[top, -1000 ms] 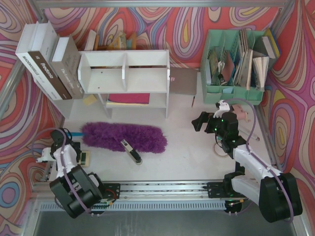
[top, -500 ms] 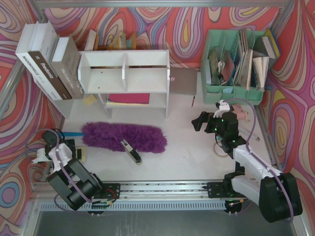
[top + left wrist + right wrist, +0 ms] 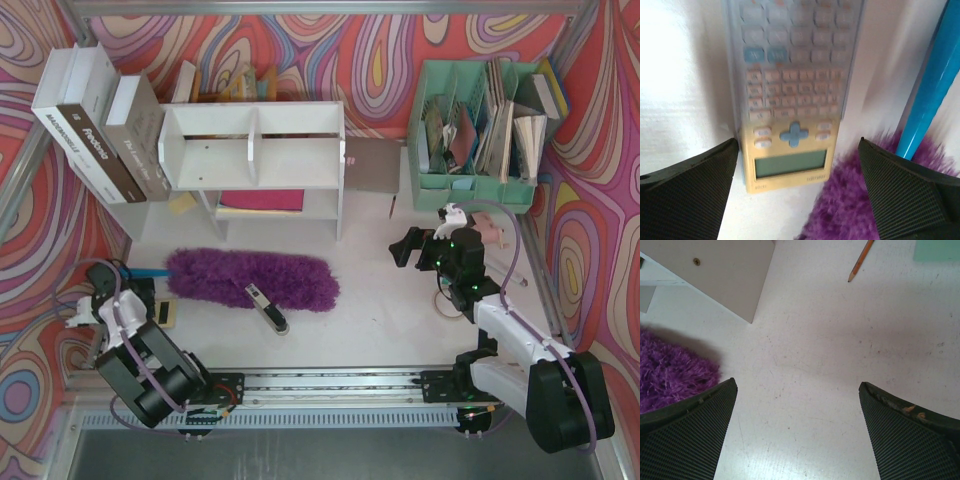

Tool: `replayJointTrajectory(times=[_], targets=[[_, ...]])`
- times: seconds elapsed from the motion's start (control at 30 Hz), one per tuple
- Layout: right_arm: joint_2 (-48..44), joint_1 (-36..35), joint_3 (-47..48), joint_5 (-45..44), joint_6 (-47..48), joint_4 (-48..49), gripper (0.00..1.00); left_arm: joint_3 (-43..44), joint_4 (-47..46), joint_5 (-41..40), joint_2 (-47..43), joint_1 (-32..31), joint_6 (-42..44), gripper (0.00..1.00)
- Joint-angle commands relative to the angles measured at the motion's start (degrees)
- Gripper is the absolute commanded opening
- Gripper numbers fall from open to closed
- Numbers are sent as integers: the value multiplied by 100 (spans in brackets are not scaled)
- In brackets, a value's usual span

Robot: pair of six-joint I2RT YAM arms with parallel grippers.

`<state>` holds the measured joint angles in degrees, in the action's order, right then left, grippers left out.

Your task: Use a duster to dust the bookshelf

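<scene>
The white bookshelf [image 3: 255, 150] stands at the back left. The purple duster [image 3: 250, 278] lies flat on the table in front of it, with its blue handle [image 3: 150, 271] pointing left. My left gripper [image 3: 140, 290] is open just by the handle end. In the left wrist view the gripper [image 3: 797, 200] hangs over a calculator [image 3: 792, 95], with the blue handle [image 3: 930, 90] and purple fluff [image 3: 850, 205] to its right. My right gripper [image 3: 405, 247] is open and empty right of the duster. The right wrist view shows the gripper [image 3: 797, 430] above bare table, the duster tip [image 3: 670, 375] and a shelf panel [image 3: 715, 270].
Large books [image 3: 95, 125] lean left of the shelf. A mint-green file organizer [image 3: 485, 120] stands at the back right. A small black and silver object [image 3: 268, 308] lies against the duster's front. The calculator [image 3: 168, 313], a pencil [image 3: 860, 260] and a tape ring [image 3: 445, 300] lie on the table.
My left arm has shifted only slightly and is still over the calculator, by the duster's handle end. The right arm and the duster have not moved.
</scene>
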<state>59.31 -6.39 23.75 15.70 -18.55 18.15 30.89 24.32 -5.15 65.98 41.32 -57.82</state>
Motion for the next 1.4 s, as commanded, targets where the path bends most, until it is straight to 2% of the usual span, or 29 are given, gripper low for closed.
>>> replayJointTrajectory(times=[0.0,0.07,0.13,0.37,0.47,0.57,0.7,0.83,1.0,1.13,1.37], targets=[[-104,-27,-37,39,-63,177,99,210,736,-158,-268,-591,270,95],[-112,-27,-28,26,-59,156,99,302,1025,-677,-523,-1156,310,98],[-120,-27,-17,17,-56,145,99,383,1255,-858,-829,-1678,360,98],[-89,-23,-19,-14,-52,145,99,797,2534,-751,-1633,-2595,526,98],[-36,-21,6,-24,-47,153,99,839,2865,-715,-1773,-3331,394,95],[27,-27,33,-13,-42,155,99,1051,3191,-770,-1503,-4458,77,93],[31,-27,14,-96,-48,123,99,1325,3487,-865,-1125,-5488,-55,87],[-28,-22,-6,-146,-45,122,99,1421,3643,-880,-918,-6063,-141,85],[-22,-22,-8,-143,-54,119,99,1445,3327,-659,-761,-6657,-361,79],[-22,-25,-11,-146,-49,129,99,1700,3237,-1079,-415,-7463,-734,78],[-38,-27,-19,-161,-44,118,99,2065,3025,-1291,253,-8324,-978,76]])
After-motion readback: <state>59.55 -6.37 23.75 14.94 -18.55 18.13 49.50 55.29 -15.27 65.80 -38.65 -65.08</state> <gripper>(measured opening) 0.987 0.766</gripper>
